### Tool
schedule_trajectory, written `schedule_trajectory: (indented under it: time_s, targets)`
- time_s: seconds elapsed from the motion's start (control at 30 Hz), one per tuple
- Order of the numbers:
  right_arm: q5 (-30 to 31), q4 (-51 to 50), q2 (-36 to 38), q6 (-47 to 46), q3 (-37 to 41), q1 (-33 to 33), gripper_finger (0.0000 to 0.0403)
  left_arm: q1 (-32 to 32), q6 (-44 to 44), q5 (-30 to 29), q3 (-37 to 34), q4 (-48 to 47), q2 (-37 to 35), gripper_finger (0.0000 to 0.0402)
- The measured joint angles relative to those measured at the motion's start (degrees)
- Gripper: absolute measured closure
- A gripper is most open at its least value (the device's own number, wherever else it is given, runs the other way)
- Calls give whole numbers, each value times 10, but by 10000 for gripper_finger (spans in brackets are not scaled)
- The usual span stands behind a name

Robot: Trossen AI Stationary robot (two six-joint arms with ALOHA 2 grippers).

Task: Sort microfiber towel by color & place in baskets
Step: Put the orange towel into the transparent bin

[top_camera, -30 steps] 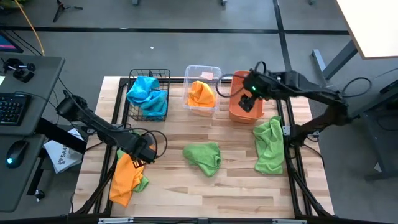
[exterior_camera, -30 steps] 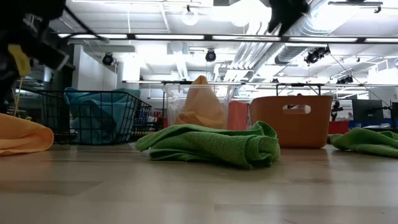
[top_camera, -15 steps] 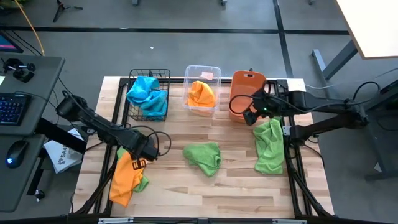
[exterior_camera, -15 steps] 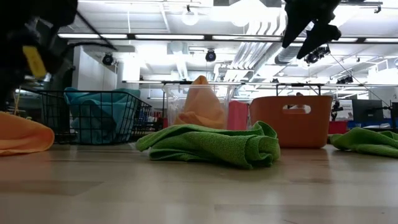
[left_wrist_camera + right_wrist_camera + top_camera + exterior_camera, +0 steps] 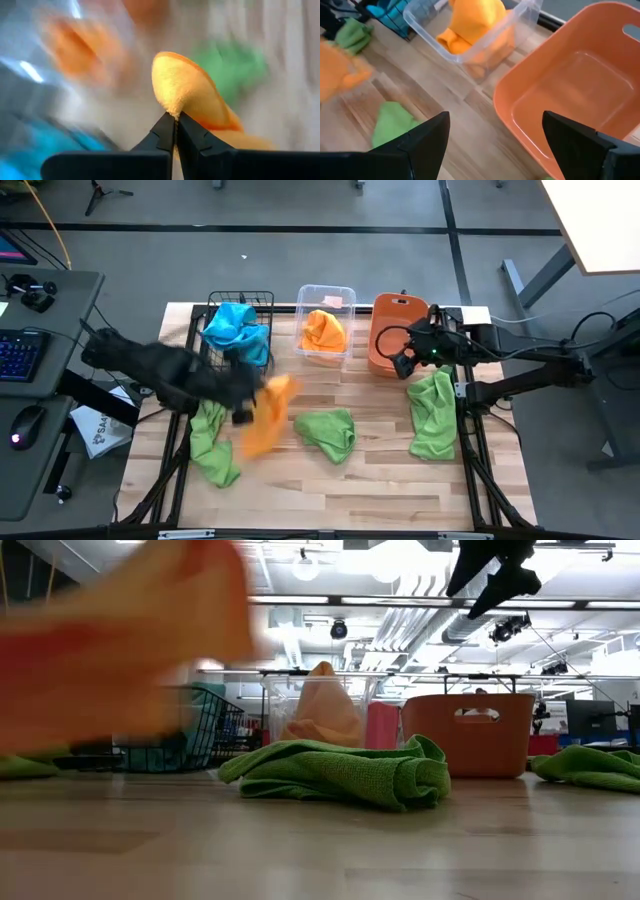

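The left gripper (image 5: 174,120) has its two dark fingers pressed together on a corner of a bright orange microfiber cloth (image 5: 262,416), which hangs blurred above the wooden table (image 5: 380,480), in front of the black wire mesh basket (image 5: 240,305) holding a turquoise cloth (image 5: 232,328). The clear plastic tub (image 5: 325,295) holds another orange cloth (image 5: 322,330). The right gripper (image 5: 495,145), fingers spread wide and holding nothing, hovers at the near edge of the orange plastic bin (image 5: 580,85). Three lime green cloths lie on the table: left (image 5: 212,442), middle (image 5: 326,432), right (image 5: 433,412).
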State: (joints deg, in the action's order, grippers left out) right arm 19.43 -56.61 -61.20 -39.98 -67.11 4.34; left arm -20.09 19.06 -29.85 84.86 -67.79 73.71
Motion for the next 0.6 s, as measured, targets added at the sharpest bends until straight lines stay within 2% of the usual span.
schedule_trajectory:
  time_s: [0.1, 0.2, 0.27, 0.37, 0.6]
  targets:
    - [18, 7, 3, 2, 0, 0, 89, 35, -141, -93, 87, 83, 6, 401]
    - [28, 17, 5, 4, 0, 0, 89, 89, -281, -111, 123, 216, 10, 401]
    - [31, 22, 5, 4, 0, 0, 89, 132, -354, -94, 123, 306, 10, 401]
    - [31, 23, 5, 4, 0, 0, 89, 203, -408, -40, 112, 403, 19, 401]
    - [46, 25, 5, 4, 0, 0, 89, 355, -407, 74, 58, 484, 89, 401]
